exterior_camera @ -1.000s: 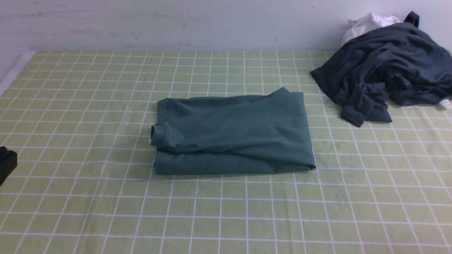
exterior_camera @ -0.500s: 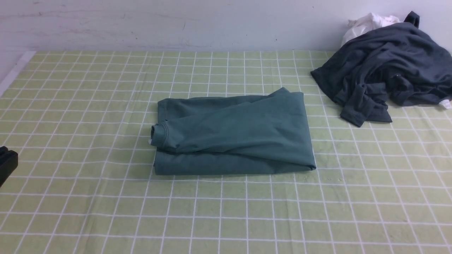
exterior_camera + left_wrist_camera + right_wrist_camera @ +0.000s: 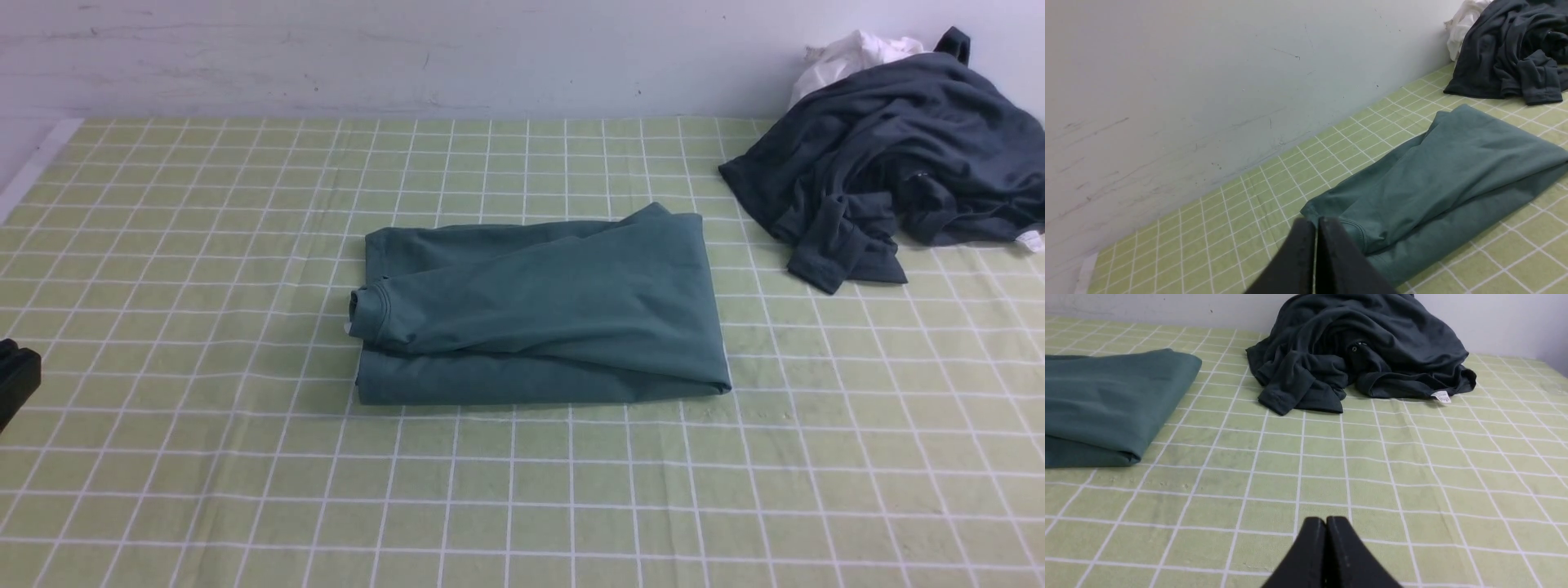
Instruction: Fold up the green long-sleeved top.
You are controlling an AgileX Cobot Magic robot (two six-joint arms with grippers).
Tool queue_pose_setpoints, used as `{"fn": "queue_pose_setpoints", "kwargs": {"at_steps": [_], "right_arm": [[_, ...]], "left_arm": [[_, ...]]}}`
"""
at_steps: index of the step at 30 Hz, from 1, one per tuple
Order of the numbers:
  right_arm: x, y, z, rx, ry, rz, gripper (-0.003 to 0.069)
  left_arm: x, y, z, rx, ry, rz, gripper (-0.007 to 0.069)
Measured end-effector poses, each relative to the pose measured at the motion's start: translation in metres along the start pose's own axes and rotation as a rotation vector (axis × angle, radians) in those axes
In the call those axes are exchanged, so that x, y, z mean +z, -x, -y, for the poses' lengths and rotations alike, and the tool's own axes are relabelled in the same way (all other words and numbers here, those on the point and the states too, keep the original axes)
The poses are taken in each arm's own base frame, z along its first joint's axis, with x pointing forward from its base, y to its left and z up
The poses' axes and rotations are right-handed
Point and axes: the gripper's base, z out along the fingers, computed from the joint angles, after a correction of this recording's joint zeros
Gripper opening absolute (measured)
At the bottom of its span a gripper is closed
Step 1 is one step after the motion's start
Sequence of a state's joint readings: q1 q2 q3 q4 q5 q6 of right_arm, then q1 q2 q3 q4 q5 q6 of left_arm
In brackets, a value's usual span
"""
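The green long-sleeved top (image 3: 539,314) lies folded into a compact rectangle in the middle of the checked cloth, one sleeve laid across it with its ribbed cuff (image 3: 367,314) at the left end. It also shows in the left wrist view as the top (image 3: 1445,179) and in the right wrist view as the top (image 3: 1106,404). My left gripper (image 3: 1316,222) is shut and holds nothing, hovering off the top's cuff end; only its black tip (image 3: 15,380) shows at the front view's left edge. Shut and bare too, my right gripper (image 3: 1326,520) hangs over bare cloth to the right of the top, out of the front view.
A crumpled dark charcoal garment (image 3: 890,163) is heaped at the back right with a small white cloth (image 3: 849,53) behind it against the wall. The green-and-white checked tablecloth (image 3: 204,457) covers the table up to the pale wall (image 3: 408,57).
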State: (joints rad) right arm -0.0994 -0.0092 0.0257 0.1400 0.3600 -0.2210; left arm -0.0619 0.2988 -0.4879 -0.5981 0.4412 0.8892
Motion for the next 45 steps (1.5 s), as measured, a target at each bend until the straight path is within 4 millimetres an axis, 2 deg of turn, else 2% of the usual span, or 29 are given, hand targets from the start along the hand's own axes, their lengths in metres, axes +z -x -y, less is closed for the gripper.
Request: {"fn": "queue_pose_setpoints", "kwargs": {"at_steps": [22, 26, 28, 30, 31, 32, 33, 34, 36, 37, 40, 45], "right_arm": [[0.000, 0.000, 0.000, 0.006, 0.000, -0.004, -0.0010], [0.000, 0.000, 0.000, 0.007, 0.000, -0.003, -0.0010], [0.000, 0.000, 0.000, 0.007, 0.000, -0.003, -0.0010], [0.000, 0.000, 0.000, 0.008, 0.000, -0.003, -0.0010], [0.000, 0.000, 0.000, 0.008, 0.000, -0.003, -0.0010], [0.000, 0.000, 0.000, 0.008, 0.000, -0.003, -0.0010], [0.000, 0.000, 0.000, 0.008, 0.000, -0.003, -0.0010], [0.000, 0.000, 0.000, 0.008, 0.000, -0.003, -0.0010], [0.000, 0.000, 0.000, 0.008, 0.000, -0.003, -0.0010], [0.000, 0.000, 0.000, 0.008, 0.000, -0.004, -0.0010], [0.000, 0.000, 0.000, 0.008, 0.000, -0.004, -0.0010], [0.000, 0.000, 0.000, 0.008, 0.000, -0.004, -0.0010]], "left_arm": [[0.000, -0.004, 0.001, -0.006, 0.000, -0.004, -0.0004], [-0.002, -0.023, 0.003, 0.037, 0.055, -0.009, -0.0004], [-0.006, -0.039, 0.000, 0.145, 0.182, 0.001, -0.0004], [-0.008, -0.061, 0.002, 0.172, 0.250, -0.015, -0.0004], [-0.008, -0.061, 0.002, 0.168, 0.257, -0.006, -0.0004], [-0.008, -0.082, 0.007, 0.072, 0.285, -0.011, -0.0004], [-0.007, -0.087, 0.008, 0.045, 0.290, -0.011, -0.0004], [-0.004, -0.111, 0.014, -0.063, 0.297, -0.031, -0.0004], [-0.003, -0.123, 0.017, -0.127, 0.298, -0.045, -0.0004], [-0.002, -0.135, 0.021, -0.227, 0.287, -0.092, -0.0004], [-0.003, -0.151, 0.027, -0.365, 0.274, -0.230, -0.0004], [-0.004, -0.154, 0.027, -0.415, 0.289, -0.261, -0.0004]]}}
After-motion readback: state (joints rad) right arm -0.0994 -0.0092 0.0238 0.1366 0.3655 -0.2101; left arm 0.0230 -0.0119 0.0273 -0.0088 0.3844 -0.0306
